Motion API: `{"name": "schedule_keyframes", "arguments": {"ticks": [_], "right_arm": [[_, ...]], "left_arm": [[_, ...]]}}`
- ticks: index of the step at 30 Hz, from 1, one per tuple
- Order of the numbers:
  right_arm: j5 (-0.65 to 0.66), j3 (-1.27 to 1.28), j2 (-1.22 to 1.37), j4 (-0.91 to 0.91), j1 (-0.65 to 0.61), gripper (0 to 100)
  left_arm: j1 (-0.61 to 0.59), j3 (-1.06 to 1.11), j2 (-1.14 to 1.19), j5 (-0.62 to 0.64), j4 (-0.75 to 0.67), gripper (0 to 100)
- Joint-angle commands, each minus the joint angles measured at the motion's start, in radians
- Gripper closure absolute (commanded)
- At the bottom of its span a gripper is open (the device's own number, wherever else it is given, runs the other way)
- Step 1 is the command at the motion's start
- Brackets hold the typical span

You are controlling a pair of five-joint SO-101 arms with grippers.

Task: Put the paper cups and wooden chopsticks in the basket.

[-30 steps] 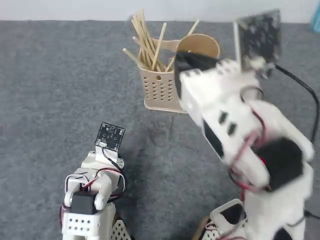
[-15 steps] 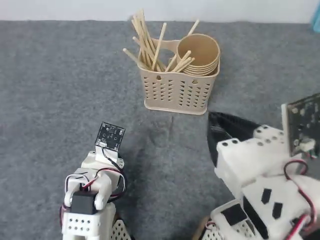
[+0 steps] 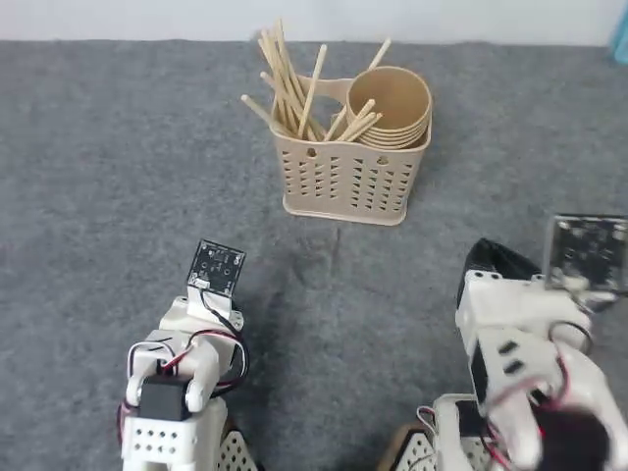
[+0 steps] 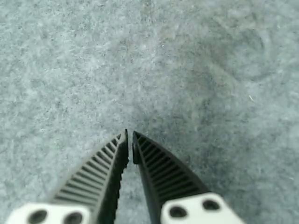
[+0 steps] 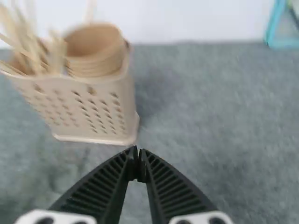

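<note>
A beige perforated basket (image 3: pixel 343 182) stands at the back of the grey carpet. Inside it are a stack of paper cups (image 3: pixel 391 106) on one side and several wooden chopsticks (image 3: pixel 289 83) leaning upright on the other. The basket (image 5: pixel 81 109), the paper cups (image 5: pixel 96 51) and the chopsticks (image 5: pixel 23 39) also appear in the right wrist view, ahead of my right gripper (image 5: pixel 138 161), which is shut and holds nothing. My right arm sits at the front right of the table. My left gripper (image 4: pixel 129 140) is shut over bare carpet at the front left.
A turquoise object (image 5: pixel 282 25) stands at the far back right edge. A white wall runs behind the carpet. Grey carpet (image 3: pixel 118 177) spreads between the arms and the basket.
The right arm has pulled back from above the basket to the front right of the table, folding down low. The left arm has stayed still.
</note>
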Motion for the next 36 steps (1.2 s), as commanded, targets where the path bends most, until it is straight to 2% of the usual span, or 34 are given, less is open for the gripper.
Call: {"name": "schedule_keyframes", "arguments": {"ticks": [1,8,13,15,19,24,26,36], "right_arm": [[0.115,0.272,-0.054,-0.125,0.019,99.1],[0.158,0.701,-0.259,-0.320,0.019,99.1],[0.362,0.945,-0.423,-0.318,0.010,99.0],[0.388,1.000,-0.484,-0.263,0.019,99.0],[0.287,0.991,-0.510,-0.128,0.012,99.0],[-0.002,1.016,-0.499,-0.140,0.019,99.0],[-0.071,1.054,-0.499,-0.154,0.019,99.0],[-0.066,1.114,-0.499,-0.179,0.019,99.0]], "left_arm": [[0.002,0.005,-0.017,-0.005,0.005,99],[0.000,0.005,-0.017,-0.003,0.005,99],[0.000,0.005,-0.017,-0.003,0.005,99],[0.000,0.005,-0.017,-0.003,0.005,99],[0.000,0.005,-0.017,-0.003,0.005,99],[0.000,0.005,-0.017,-0.003,0.005,99],[0.000,0.005,-0.017,-0.003,0.005,99],[0.000,0.005,-0.017,-0.006,0.005,99]]}}
